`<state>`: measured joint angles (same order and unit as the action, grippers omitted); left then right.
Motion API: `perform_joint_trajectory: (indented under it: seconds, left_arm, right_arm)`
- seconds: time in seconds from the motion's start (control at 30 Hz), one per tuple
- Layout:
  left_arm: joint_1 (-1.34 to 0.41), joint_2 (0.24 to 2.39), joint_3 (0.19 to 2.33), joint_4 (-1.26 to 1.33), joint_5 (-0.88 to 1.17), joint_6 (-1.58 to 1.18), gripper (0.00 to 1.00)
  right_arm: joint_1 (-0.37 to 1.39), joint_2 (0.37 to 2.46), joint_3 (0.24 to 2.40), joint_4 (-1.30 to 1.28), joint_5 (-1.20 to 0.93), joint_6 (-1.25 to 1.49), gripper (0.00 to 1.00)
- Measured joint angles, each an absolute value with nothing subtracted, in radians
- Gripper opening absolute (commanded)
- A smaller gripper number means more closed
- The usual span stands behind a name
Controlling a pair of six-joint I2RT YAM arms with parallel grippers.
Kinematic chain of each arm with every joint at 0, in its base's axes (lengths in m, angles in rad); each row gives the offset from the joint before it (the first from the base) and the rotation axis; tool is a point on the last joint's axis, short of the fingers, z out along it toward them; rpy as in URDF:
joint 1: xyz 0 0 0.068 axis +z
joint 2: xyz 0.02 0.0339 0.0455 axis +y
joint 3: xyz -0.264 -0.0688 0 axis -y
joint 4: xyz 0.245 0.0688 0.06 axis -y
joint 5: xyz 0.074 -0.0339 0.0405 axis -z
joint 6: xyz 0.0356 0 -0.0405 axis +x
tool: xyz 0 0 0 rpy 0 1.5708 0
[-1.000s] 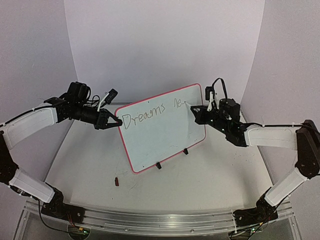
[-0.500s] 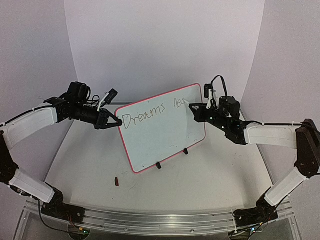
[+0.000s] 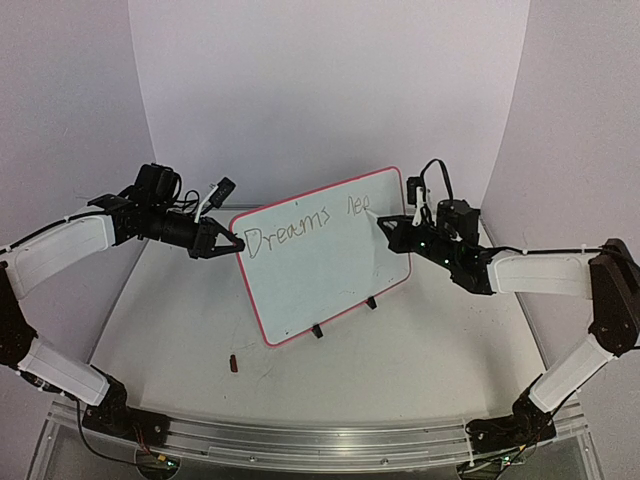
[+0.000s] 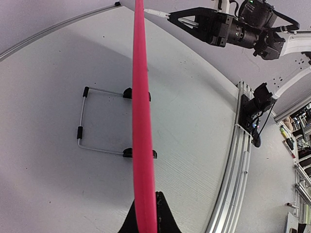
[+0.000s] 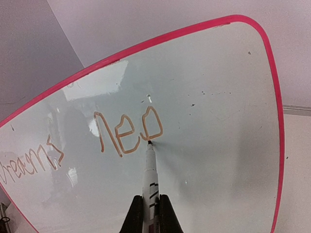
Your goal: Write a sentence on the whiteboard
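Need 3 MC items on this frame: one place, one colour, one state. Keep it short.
1. Where is the tip of the marker held by the right gripper?
A. On the whiteboard, at the end of the second word
B. On the board's frame
C. In the air, off the board

2. What colour is the whiteboard's frame?
A. Blue
B. Red
C. Black

3. What is the left gripper doing?
A. Hanging open
B. Holding a pen
C. Shut on the whiteboard's left edge

Answers:
1 A: in the right wrist view the tip touches the surface by the last letter of the sentence.
2 B: the rim shows red in every view.
3 C: in the left wrist view its fingers pinch the red edge.
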<state>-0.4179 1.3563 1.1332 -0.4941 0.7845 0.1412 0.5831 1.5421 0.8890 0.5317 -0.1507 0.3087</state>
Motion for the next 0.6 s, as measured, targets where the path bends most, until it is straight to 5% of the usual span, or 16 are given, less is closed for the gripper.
perform_joint_trajectory:
  seconds: [0.6]
  left_arm:
    - [-0.418, 1.357, 1.133, -0.492, 0.785, 0.139, 0.00]
  right_arm:
    - [0.583, 1.542, 0.887, 0.526, -0.108, 0.315, 0.00]
